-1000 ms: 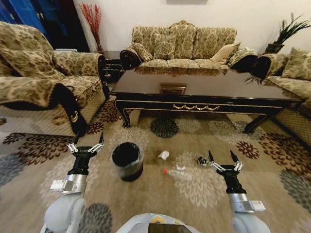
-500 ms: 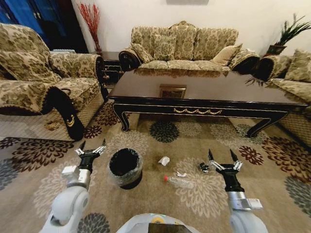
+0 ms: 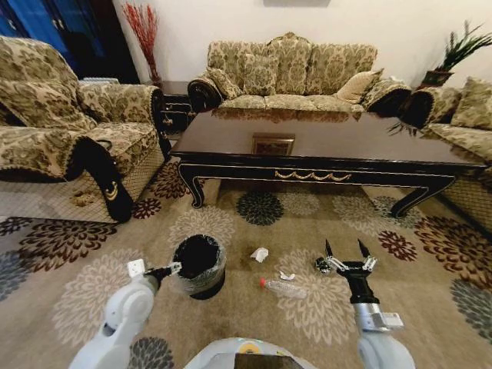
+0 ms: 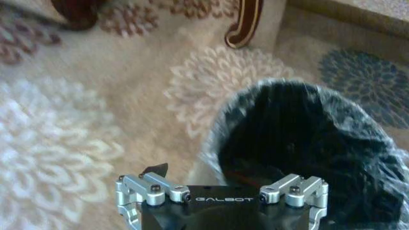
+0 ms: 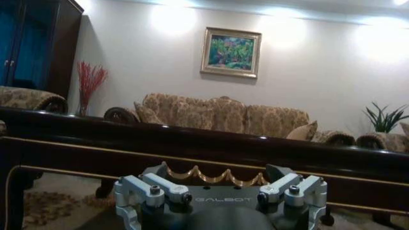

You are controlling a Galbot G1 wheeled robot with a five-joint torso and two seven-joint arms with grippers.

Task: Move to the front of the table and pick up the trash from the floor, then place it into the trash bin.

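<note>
A crumpled white paper wad [image 3: 260, 254], a small clear plastic bottle with a reddish cap [image 3: 283, 288] and a small dark scrap [image 3: 320, 265] lie on the flowered carpet [image 3: 231, 323] before the long glossy dark coffee table [image 3: 323, 154]. Left of them stands the round black lined trash bin [image 3: 198, 265]. My left gripper [image 3: 171, 269] touches its rim; its jaws are open. My right gripper [image 3: 344, 256] hovers beside the scrap, jaws released.

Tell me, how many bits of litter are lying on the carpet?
4: a crumpled white paper wad, a clear bottle with a reddish cap, a small white scrap just beyond it, and a dark scrap beside the right gripper. The trash bin could hide more.
</note>
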